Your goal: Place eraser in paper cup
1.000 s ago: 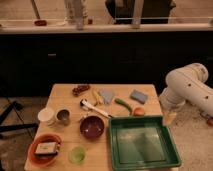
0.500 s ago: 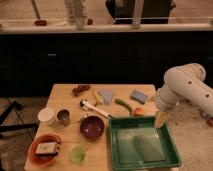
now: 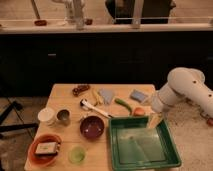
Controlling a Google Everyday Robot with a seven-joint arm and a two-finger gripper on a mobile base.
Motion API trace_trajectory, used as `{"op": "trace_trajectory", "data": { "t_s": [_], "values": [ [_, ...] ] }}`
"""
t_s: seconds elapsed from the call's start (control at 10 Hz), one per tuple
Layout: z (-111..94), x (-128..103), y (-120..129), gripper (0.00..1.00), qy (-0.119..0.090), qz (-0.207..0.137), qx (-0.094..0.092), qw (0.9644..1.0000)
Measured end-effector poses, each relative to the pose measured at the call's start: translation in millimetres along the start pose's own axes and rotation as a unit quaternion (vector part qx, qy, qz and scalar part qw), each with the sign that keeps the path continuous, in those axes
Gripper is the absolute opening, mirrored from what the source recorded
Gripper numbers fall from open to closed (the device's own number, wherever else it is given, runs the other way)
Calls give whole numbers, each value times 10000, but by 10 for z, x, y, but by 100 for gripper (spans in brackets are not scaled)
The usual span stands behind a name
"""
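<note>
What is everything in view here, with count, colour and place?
table: one, light wood, centre
eraser: one, cream, inside the orange bowl
orange bowl: one, front left corner
paper cup: one, white, left edge
metal cup: one, grey, beside the paper cup
purple bowl: one, middle
green cup: one, translucent, front
green tray: one, front right
blue-grey pads: two, far side
arm: one, white, from the right
gripper: one, pale, open and empty, over the tray's far right corner
</note>
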Motion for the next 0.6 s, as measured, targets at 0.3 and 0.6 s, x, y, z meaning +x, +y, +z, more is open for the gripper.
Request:
{"op": "trace_trajectory", "data": {
  "t_s": [0.3, 0.6],
  "values": [
    [69, -44, 79, 80, -258, 33, -128, 9996],
    [74, -65, 68, 80, -261, 13, -129, 9996]
  ]
}}
